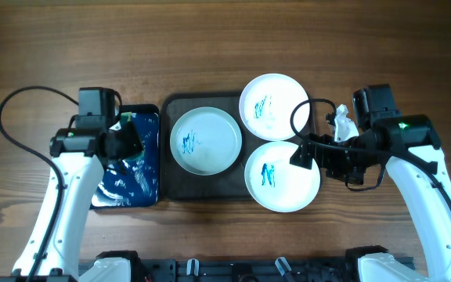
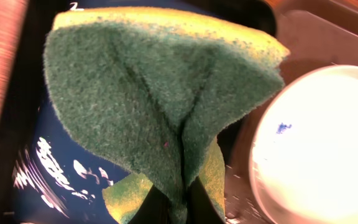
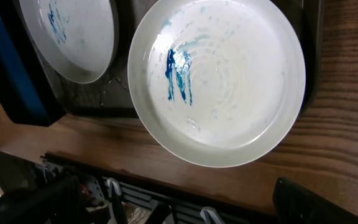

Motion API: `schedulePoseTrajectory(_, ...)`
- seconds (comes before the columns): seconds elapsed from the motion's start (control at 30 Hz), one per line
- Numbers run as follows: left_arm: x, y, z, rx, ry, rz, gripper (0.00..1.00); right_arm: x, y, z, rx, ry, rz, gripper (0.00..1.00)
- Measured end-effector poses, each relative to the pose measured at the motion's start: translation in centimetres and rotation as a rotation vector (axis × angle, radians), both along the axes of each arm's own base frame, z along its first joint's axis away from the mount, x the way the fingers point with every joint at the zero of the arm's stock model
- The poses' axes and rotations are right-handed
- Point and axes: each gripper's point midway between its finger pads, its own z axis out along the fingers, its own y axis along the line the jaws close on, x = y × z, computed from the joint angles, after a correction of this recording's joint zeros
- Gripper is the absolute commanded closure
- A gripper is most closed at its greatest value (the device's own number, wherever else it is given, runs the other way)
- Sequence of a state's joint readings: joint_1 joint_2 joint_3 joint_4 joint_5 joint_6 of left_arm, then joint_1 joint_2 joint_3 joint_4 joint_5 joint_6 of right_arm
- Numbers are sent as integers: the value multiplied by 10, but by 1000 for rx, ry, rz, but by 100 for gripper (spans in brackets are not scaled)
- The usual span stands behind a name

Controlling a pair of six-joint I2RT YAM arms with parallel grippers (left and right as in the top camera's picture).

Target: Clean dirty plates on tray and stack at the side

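Note:
Three white plates with blue-teal scribbles lie on the dark grey tray [image 1: 171, 106]: one at its left [image 1: 206, 141], one at the back right [image 1: 274, 106], one at the front right [image 1: 282, 176] overhanging the tray's front edge. My left gripper [image 1: 124, 139] is shut on a green-and-yellow sponge [image 2: 160, 99] above the blue tray, left of the left plate [image 2: 322, 143]. My right gripper [image 1: 302, 155] is open and empty at the right edge of the front right plate [image 3: 216, 81]. Its fingers show only at the bottom corners of the right wrist view.
The glossy blue tray [image 1: 131, 184] lies against the left side of the grey tray and also shows in the left wrist view [image 2: 55, 168]. Wooden table surrounds both trays. A black rail runs along the table's front edge [image 3: 166, 199].

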State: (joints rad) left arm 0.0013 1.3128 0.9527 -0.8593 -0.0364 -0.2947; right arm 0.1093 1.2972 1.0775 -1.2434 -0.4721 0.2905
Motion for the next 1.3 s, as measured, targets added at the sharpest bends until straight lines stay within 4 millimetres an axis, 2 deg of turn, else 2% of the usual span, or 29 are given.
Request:
schedulePoseTrajectory(0.27,2,3,3,257,-6,-30,96,1,0,0,1,-6,0,0)
schedulePoseTrajectory(0.5,2,9,0,402,12,-16,96,0,0,0,0,-1,0,0)
schedulePoseTrajectory(0.97,3,17,0,451,8,35,96,0,0,0,0,2,0,0)
schedulePoseTrajectory(1.03,4,7,-4,390,8,17,96,0,0,0,0,-5,6,0)
schedulePoseTrajectory(1.17,10,-27,-13,198,1,-57,96,12,1,2,2,-80,55,0)
schedulePoseTrajectory(1.3,9,-44,-14,106,16,-97,96,28,6,7,24,-181,100,0)
